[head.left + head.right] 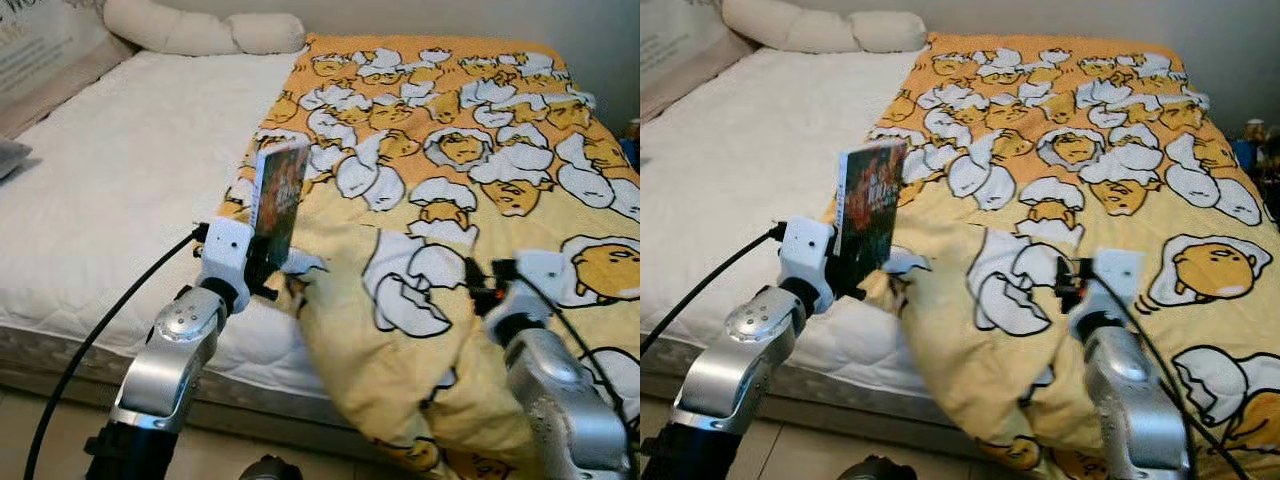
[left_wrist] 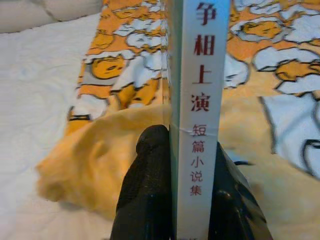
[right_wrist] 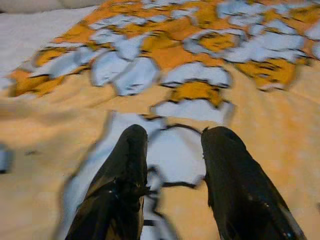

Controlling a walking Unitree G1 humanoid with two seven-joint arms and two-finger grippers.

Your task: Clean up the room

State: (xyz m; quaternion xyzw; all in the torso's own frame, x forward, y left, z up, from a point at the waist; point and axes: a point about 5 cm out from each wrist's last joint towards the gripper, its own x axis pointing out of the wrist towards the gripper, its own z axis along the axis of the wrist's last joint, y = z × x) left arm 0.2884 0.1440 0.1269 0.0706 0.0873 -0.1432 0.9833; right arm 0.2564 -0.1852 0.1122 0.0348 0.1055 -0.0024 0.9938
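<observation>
A robot's left gripper [image 2: 182,200] holds one book [image 1: 279,195] upright above the bed [image 1: 110,190], its two black fingers [image 2: 145,195] clenched on the white spine (red Chinese characters run down it). The book stands over the near left edge of one yellow egg-print blanket [image 1: 450,150], which covers the bed's right half and spills over the near edge. The bare white mattress to the left lies open. Two pillows [image 1: 200,30] sit at the head. The right gripper [image 3: 172,165] hovers over the blanket, fingers spread, grasping nothing.
</observation>
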